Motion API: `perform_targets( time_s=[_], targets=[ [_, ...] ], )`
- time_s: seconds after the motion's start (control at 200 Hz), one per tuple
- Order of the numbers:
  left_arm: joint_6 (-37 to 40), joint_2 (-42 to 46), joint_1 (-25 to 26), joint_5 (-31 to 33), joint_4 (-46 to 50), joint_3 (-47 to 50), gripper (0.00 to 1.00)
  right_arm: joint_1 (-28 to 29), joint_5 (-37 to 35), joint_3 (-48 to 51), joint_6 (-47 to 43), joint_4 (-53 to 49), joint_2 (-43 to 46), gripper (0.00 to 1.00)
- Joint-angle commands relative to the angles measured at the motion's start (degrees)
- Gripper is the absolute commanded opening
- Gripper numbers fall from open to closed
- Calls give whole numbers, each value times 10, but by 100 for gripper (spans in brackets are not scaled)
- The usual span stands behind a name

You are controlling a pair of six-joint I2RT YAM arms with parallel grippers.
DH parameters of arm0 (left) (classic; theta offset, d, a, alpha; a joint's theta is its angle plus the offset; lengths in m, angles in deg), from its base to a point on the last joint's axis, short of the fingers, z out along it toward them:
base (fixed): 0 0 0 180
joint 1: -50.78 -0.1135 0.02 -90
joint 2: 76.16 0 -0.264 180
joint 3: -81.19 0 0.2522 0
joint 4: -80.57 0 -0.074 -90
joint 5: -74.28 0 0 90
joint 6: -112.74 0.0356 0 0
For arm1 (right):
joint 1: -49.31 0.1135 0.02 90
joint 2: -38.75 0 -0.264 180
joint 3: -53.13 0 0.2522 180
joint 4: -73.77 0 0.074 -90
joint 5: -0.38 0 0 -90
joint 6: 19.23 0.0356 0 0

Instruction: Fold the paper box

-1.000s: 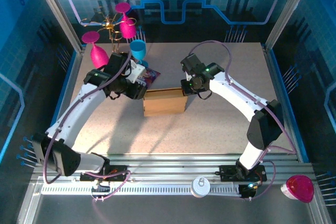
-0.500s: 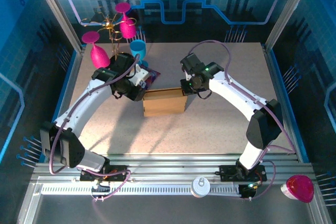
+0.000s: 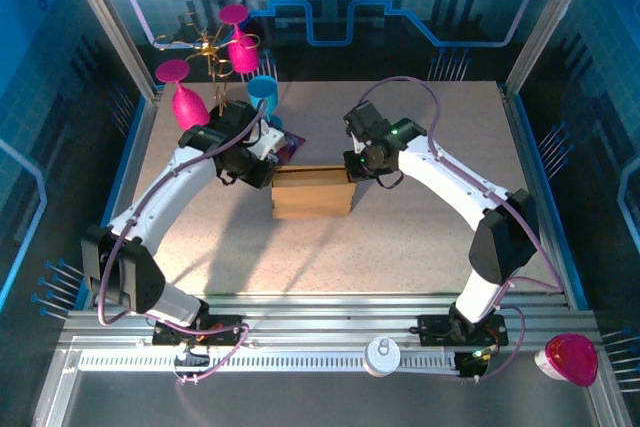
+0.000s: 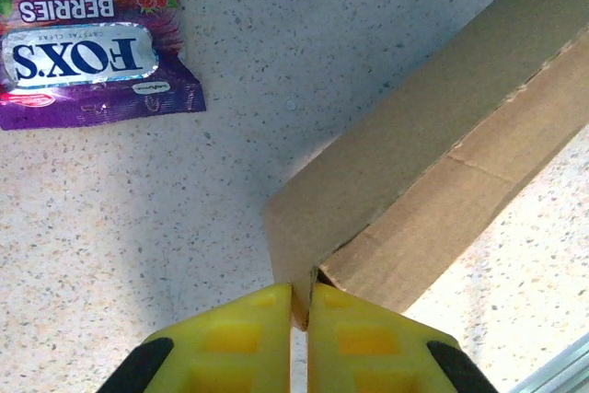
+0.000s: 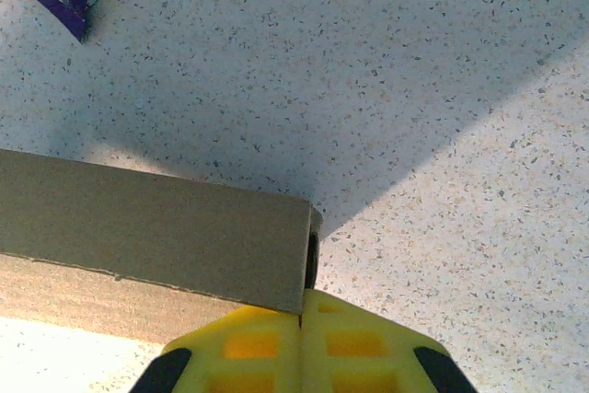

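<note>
**Both end effectors pinch the box's far corners**

The paper box (image 3: 312,197) sits near the middle of the bench (image 3: 420,247), already a low brown rectangle with its long side running left to right. The left end effector (image 4: 301,315) meets its far left corner. The yellow fingers (image 4: 244,333) are drawn almost together, with only the thin cardboard edge between them. The right end effector (image 5: 301,333) is at the far right corner, its jaws likewise closed to a hairline where the wall's end runs into the seam, so it appears to be nipping that edge too.

Holding both ends of the far wall probably keeps it upright and square while the fold is set. A purple snack packet (image 4: 87,43) lies on the bench just beyond the left corner, apart from the box and clear of the grip.
</note>
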Motion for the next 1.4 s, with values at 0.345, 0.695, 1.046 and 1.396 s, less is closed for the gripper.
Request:
perform_targets(
  time_s=[0.345, 0.695, 1.046, 1.396],
  targets=[
    [-124, -37, -11, -95, 66, -77, 11, 12, -7, -19, -3, -32, -26, 0],
    [-175, -73, -23, -137, 111, -115, 11, 14, -9, -23, -1, -33, -28, 0],
    [-244, -117, -24, -154, 167, -183, 15, 15, -6, -25, 0, -33, -31, 0],
    [-270, -156, -25, -175, 227, -235, 14, 16, -5, -44, 1, -44, -44, 0]
  ],
)
